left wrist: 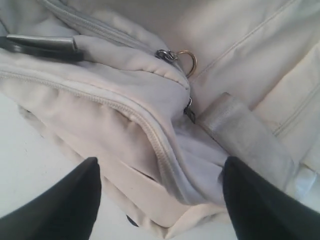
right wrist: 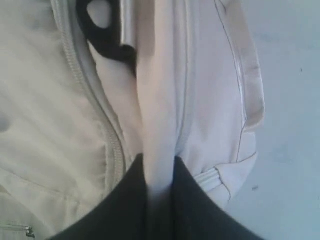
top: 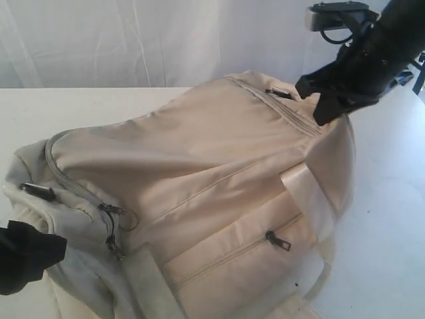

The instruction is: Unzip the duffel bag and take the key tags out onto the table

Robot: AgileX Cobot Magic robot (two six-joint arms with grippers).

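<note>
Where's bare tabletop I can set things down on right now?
Broad bare table along the duffel bag's right side, near the right pincer. A second bare strip lies behind the bag's left end. Crowded: near-left corner, where the open left pincer hovers at the bag's end.

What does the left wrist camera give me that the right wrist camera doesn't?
Only the left wrist view: a zipper pull with a metal ring, a webbing strap, and the left tool open near the bag's end. Only the right wrist view: the right tool pinching a fold of fabric. Both: the duffel bag, a zipper line and the white table. Neither shows the key tags.
</note>
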